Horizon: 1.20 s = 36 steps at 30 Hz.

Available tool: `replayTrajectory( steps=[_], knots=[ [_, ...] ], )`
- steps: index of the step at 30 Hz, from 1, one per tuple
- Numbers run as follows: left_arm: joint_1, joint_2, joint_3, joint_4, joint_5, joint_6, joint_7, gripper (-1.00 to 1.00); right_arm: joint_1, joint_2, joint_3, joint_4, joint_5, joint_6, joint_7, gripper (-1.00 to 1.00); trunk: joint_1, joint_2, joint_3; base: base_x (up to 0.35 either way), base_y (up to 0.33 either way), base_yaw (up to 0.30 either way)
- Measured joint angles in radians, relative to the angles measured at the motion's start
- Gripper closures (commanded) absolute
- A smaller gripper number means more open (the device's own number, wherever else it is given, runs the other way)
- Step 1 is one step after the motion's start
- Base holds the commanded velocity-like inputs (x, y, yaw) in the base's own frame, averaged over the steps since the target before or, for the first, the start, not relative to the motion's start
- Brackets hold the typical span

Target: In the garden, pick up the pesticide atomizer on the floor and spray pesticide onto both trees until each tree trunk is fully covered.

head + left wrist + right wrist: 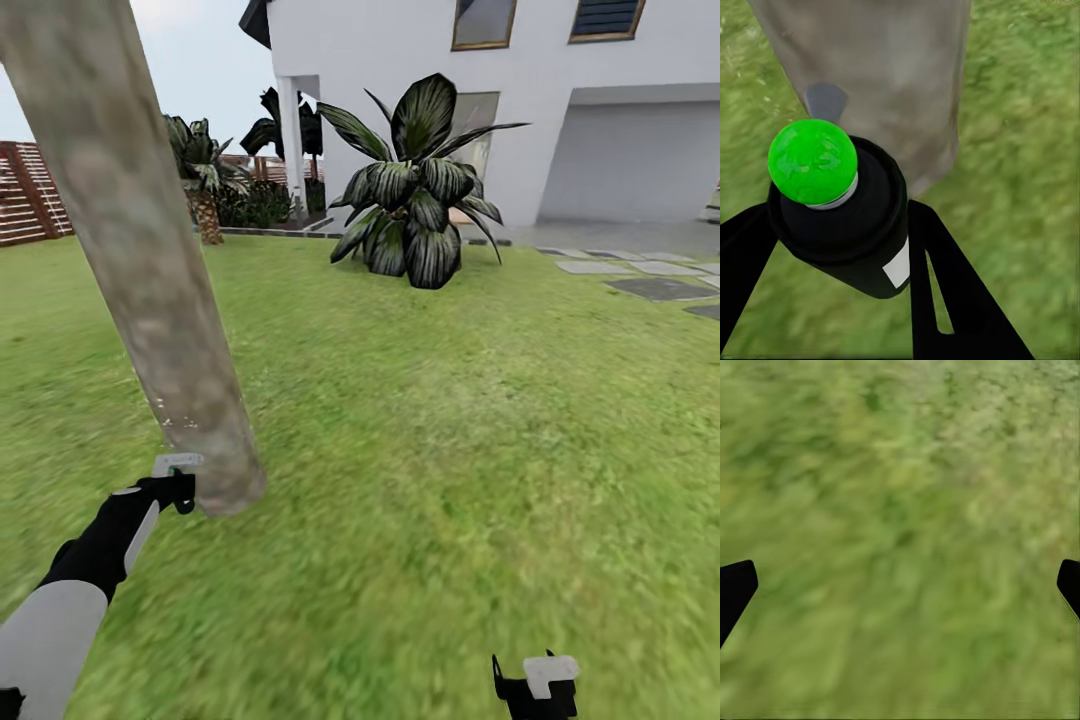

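Note:
My left gripper (180, 480) is low at the foot of the near tree trunk (150, 280), close to its mottled grey-beige bark. It is shut on the pesticide atomizer (847, 232), a black bottle with a bright green round top, which points at the trunk (892, 82). A few faint white specks of pesticide (178, 420) dot the bark just above the gripper. My right gripper (545, 685) hangs open over bare grass, its dark fingertips (735, 589) far apart. The second tree is out of view.
Lawn (450, 450) spreads to the right and ahead. A broad-leaved striped plant (415, 200) stands before the white house (560, 120). Grey stepping stones (660, 288) lie at the far right, and a slatted wooden fence (30, 195) at the far left.

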Motion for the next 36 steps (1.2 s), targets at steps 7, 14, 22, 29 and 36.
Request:
replayTrajectory(
  steps=[7, 14, 22, 29, 36],
  knots=[
    [0.000, 0.008, 0.045, -0.004, -0.002, 0.000, 0.000, 1.00, 0.000, 0.000, 0.000, 0.000, -0.001, 0.000, 0.000, -1.00, 0.000, 0.000, 0.000, 0.097, -0.268, 0.030],
    [0.001, -0.007, 0.049, -0.005, -0.006, 0.000, -0.001, 1.00, 0.000, 0.000, 0.000, 0.000, -0.001, 0.000, 0.000, -1.00, 0.000, 0.000, 0.000, 0.171, -0.209, 0.171],
    [0.110, 0.050, 0.055, 0.022, -0.002, -0.065, 0.004, 1.00, 0.000, 0.001, 0.000, 0.000, 0.000, 0.000, 0.000, -1.00, 0.000, 0.000, 0.000, 0.035, -0.011, 0.132],
    [0.109, -0.018, 0.053, 0.041, -0.004, -0.071, 0.048, 1.00, 0.000, 0.001, 0.000, 0.000, 0.000, 0.000, 0.000, -1.00, 0.000, 0.000, 0.000, 0.000, 0.000, 0.147],
    [0.124, 0.009, 0.053, 0.088, 0.002, -0.080, 0.094, 1.00, 0.000, 0.000, -0.001, 0.000, -0.001, -0.001, -0.001, -1.00, 0.000, 0.000, 0.000, 0.114, 0.000, 0.026]
  ],
)
